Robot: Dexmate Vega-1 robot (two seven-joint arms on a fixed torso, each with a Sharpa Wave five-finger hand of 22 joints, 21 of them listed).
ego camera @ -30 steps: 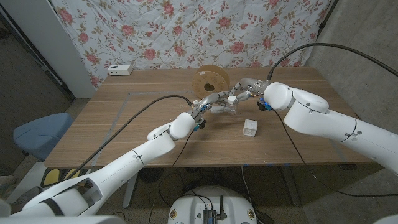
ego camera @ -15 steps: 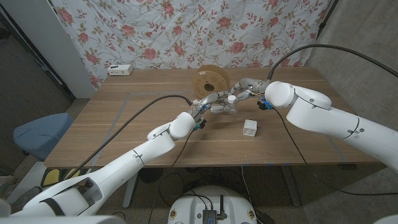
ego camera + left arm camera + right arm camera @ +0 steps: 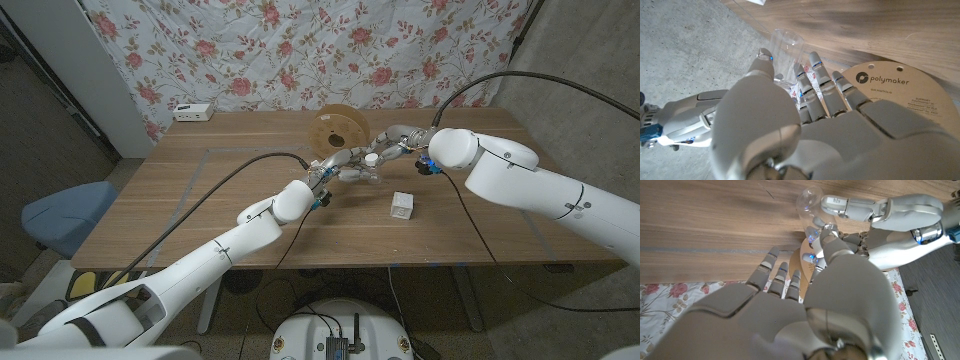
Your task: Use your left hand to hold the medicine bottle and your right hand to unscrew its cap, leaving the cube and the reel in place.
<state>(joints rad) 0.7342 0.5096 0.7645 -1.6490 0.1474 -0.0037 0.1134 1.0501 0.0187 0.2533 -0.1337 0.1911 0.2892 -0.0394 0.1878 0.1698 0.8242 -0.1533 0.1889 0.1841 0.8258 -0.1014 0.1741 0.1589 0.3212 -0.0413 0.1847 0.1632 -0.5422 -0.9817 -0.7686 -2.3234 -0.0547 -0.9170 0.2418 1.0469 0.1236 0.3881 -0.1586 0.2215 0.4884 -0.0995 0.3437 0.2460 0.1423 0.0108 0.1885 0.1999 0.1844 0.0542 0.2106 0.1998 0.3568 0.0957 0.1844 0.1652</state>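
Medicine bottle (image 3: 362,176) in left robot hand (image 3: 338,167)'s grip; right robot hand (image 3: 392,143)'s fingers around its cap (image 3: 371,158)

Floral curtain (image 3: 300,50) hanging behind wooden table (image 3: 200,200); blue chair (image 3: 65,215) standing left; grey floor (image 3: 40,130) showing.

I'm working in what looks like a makeshift lab room: a wooden worktop (image 3: 200,200) on bare concrete floor (image 3: 60,130), a flowered cloth (image 3: 300,50) hung behind as backdrop, loose cables (image 3: 210,195) crossing the worktop.
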